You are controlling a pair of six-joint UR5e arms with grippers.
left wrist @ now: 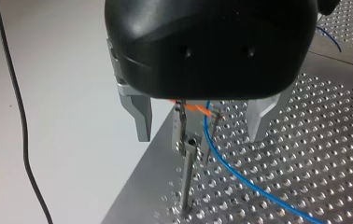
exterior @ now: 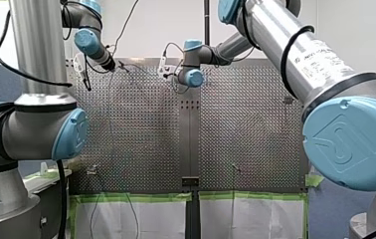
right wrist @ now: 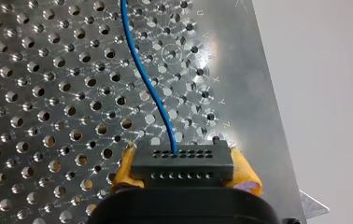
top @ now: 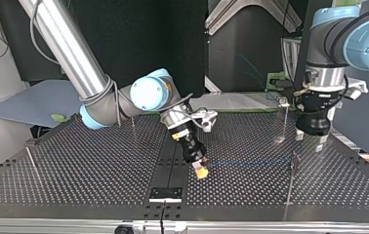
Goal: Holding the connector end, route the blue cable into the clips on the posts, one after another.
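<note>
A thin blue cable [right wrist: 149, 84] leaves the top face of a black rectangular connector [right wrist: 183, 163] with rows of small holes. My right gripper [right wrist: 184, 170] clamps the connector from both sides between its yellow pads [right wrist: 124, 170]. From there the cable snakes ahead of the gripper over the silver perforated metal table [right wrist: 48, 93], close to the plate's edge.

In the top view, my right gripper [top: 199, 168] leans down near the middle of the table [top: 85, 165]. The cable [top: 251, 162] runs from it as a faint blue line towards the view's right. There my left gripper [top: 314, 141] hangs upright over the plate's far corner, with thin metal posts standing nearby.

In the left wrist view, my left gripper [left wrist: 199, 135] is spread wide, its grey metal fingers [left wrist: 139, 114] gripping nothing. They straddle a slim metal post [left wrist: 187, 177] topped by a small metal clip [left wrist: 181, 133]. The cable [left wrist: 240, 177] drops just beside that clip and sweeps away across the table [left wrist: 305, 154]. Whether it sits inside the clip cannot be told. A short orange strip [left wrist: 193, 107] shows at the clip's top, under the black gripper body. A black wire [left wrist: 23, 130] trails over the pale surface beside the table.
</note>
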